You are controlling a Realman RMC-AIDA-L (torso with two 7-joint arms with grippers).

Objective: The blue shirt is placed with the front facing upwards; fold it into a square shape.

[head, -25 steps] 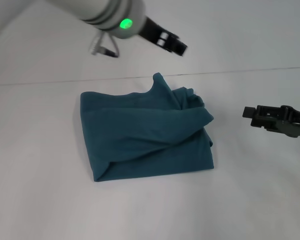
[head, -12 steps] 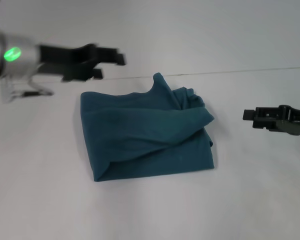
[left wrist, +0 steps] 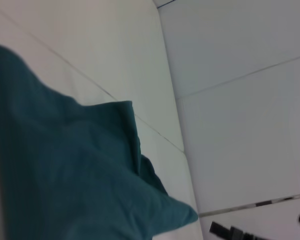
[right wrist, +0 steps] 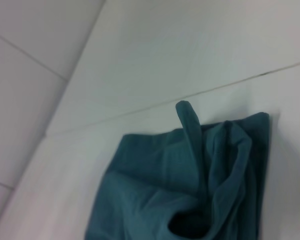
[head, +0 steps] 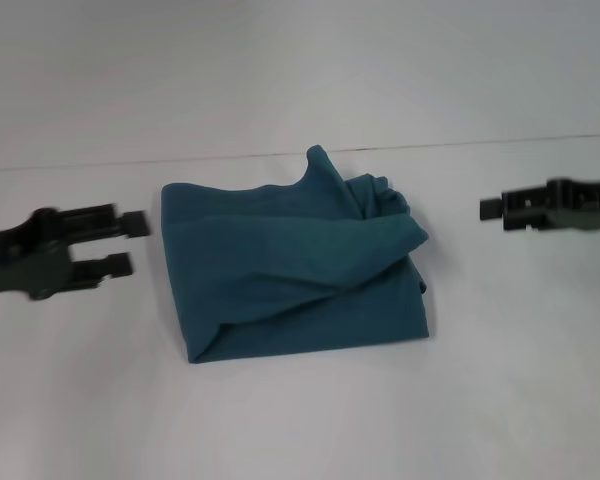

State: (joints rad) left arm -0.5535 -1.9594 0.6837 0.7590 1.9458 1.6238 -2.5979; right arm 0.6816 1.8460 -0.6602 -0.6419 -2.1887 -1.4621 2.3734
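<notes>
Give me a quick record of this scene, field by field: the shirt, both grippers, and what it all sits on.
shirt: blue shirt folded into a rough square, a bunched flap at its far right corner
left gripper: open, beside the shirt's left edge, not touching it
right gripper: off the shirt's right side, apart from it
surface: white table
lettering: none showing

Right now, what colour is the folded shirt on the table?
The shirt is plain dark teal-blue; the head view shows it best.
</notes>
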